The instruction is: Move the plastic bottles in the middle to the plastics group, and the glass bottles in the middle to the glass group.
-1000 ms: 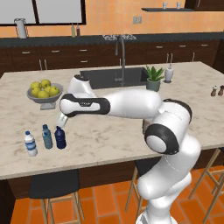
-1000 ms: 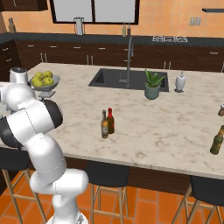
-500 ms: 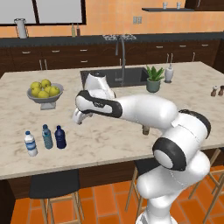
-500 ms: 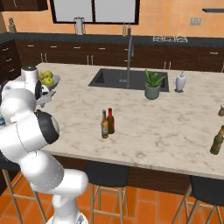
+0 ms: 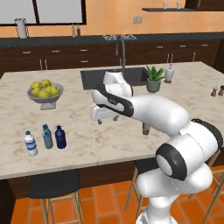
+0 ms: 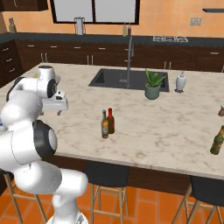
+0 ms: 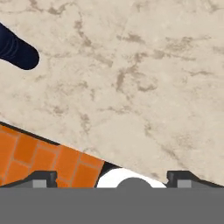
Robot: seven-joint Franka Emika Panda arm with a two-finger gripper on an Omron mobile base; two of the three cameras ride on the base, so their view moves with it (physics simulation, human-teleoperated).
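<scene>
The navy plastic bottle (image 5: 61,137) stands at the counter's left front, right beside the teal water bottle (image 5: 47,136) and the clear one (image 5: 30,143) of the plastics group. In the hand view the navy bottle (image 7: 15,50) sits at the top left. The red-capped brown glass bottle (image 6: 110,120) stands mid-counter, close beside another brown bottle (image 6: 104,124). My gripper (image 5: 108,119) hovers open and empty over bare counter between the two sets, also in the right base view (image 6: 51,112). Two tiny brown objects stand far right.
A bowl of yellow fruit (image 5: 44,92) stands behind the water bottles. The sink (image 6: 127,78) with its faucet, a potted plant (image 6: 152,85) and a white dispenser (image 6: 180,82) are at the back. An olive-brown bottle (image 6: 216,140) stands at the right front edge.
My arm has swung right, away from the bottles at the left front, and the open gripper now hangs over the counter's middle. The navy bottle has stayed beside the water bottles.
</scene>
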